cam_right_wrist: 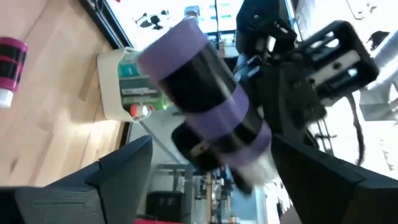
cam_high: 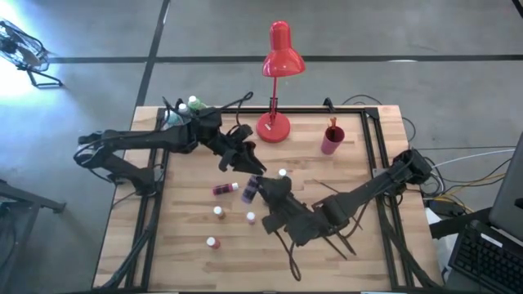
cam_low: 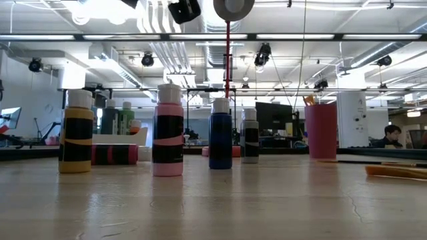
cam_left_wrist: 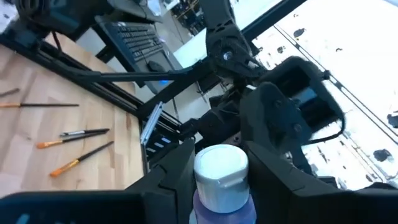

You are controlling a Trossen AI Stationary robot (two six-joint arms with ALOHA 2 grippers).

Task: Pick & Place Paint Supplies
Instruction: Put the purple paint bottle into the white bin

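A purple paint bottle with a black label and white cap [cam_left_wrist: 221, 171] is up in the air between both grippers, over the table's middle [cam_high: 249, 190]. My left gripper [cam_left_wrist: 221, 186] is shut on it. My right gripper [cam_right_wrist: 211, 180] is open; its fingers stand wide apart on either side of the bottle, and I see no touch. Other bottles stand upright on their bases: yellow [cam_low: 77, 133], pink [cam_low: 168, 133], blue [cam_low: 220, 137]. A magenta bottle [cam_high: 222, 189] lies on its side. Thin brushes [cam_left_wrist: 74, 134] lie flat on the wood. My left gripper pinches the purple bottle between its two fingers just below the white cap [cam_left_wrist: 217, 202], one finger [cam_left_wrist: 174, 177] on each side. The fingers lie across the bottle. The bottle is lifted clear of the table and tilted, with its cap toward the left arm.
A red desk lamp [cam_high: 278, 57] stands at the table's far edge, with a pink cup holding brushes [cam_high: 333, 139] to its right. A pale box with bottles [cam_right_wrist: 124, 87] sits at the far left corner. Small upright bottles [cam_high: 218, 211] dot the near middle.
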